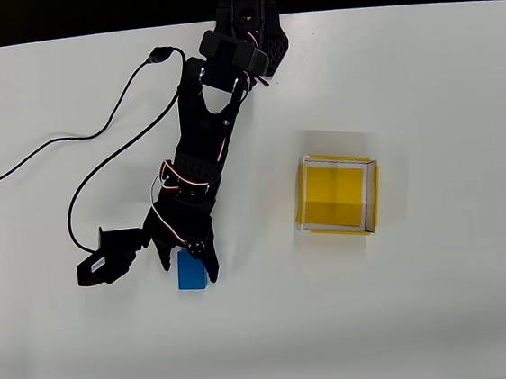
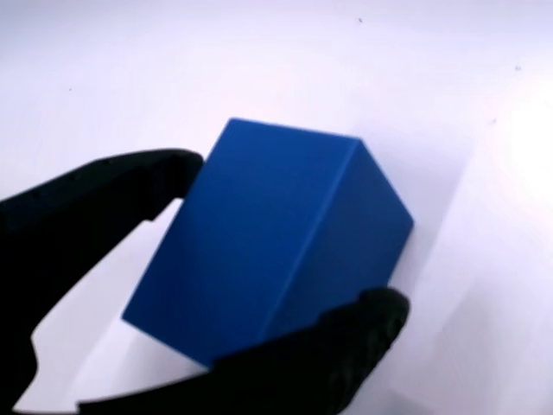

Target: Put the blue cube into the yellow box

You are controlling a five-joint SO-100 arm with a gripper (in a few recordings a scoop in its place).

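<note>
Black two-finger gripper [image 1: 187, 255] closing around the small matte bright-blue cube [image 1: 190, 272].

Overhead, the cube is sitting on the white table [image 1: 447, 314], well left of the shallow yellow-floored box [image 1: 337, 195]. At the wrist, black fingers [image 2: 86, 207] are flanking the cube [image 2: 268, 251], seemingly touching, probably for lifting.

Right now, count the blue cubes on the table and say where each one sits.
1. The blue cube lies on the white table, left of the yellow box in the overhead view, between the black fingers. The arm could hide another.
</note>
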